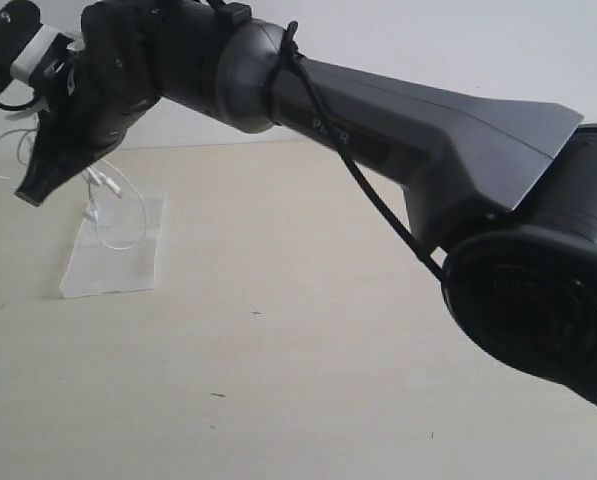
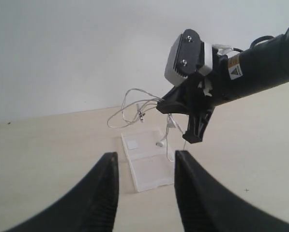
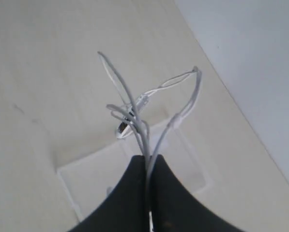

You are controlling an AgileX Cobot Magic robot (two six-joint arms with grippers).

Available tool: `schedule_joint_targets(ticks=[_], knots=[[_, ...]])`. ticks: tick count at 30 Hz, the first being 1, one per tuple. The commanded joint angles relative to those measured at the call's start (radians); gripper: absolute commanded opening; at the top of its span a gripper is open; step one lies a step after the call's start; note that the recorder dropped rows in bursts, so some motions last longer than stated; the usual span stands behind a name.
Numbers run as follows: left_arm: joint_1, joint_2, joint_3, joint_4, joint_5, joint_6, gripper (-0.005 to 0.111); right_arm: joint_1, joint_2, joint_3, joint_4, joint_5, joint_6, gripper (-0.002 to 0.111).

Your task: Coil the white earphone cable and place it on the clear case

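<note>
A pale beige tabletop (image 1: 298,380) runs back to a plain white wall (image 2: 86,48). Nearest in the exterior view, the dark grey right arm (image 1: 428,130) fills the frame. Its light lettering is only partly legible behind a black cable (image 1: 378,205) strapped along it. In the left wrist view the left gripper (image 2: 146,157) holds its black jaws parted with nothing between them. Beyond them lies the flat, transparent plastic clear case (image 2: 146,166), with a small white square label (image 2: 132,144) showing no readable writing. Above the case the right gripper (image 3: 146,162) has its jaws clenched on the thin white earphone cable (image 3: 134,104), whose loops and earbuds hang over the case. A warning-triangle sticker (image 2: 235,71) marks that wrist
</note>
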Motion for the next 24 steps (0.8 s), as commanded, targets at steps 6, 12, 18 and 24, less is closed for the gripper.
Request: schedule_joint_targets(ticks=[6, 12, 18, 24], knots=[[0.002, -0.005, 0.004, 0.013, -0.008, 0.001, 0.039, -0.082, 0.030, -0.008, 0.462, -0.191, 0.022, 0.000], [0.002, -0.005, 0.004, 0.015, -0.008, 0.001, 0.039, -0.089, 0.045, -0.008, 0.632, -0.158, 0.033, 0.000], [0.002, -0.005, 0.004, 0.015, -0.008, 0.003, 0.039, -0.089, 0.015, -0.008, 0.743, -0.045, 0.092, 0.000], [0.002, -0.005, 0.004, 0.015, -0.008, 0.003, 0.039, -0.089, 0.006, -0.008, 0.811, -0.019, 0.104, 0.000]])
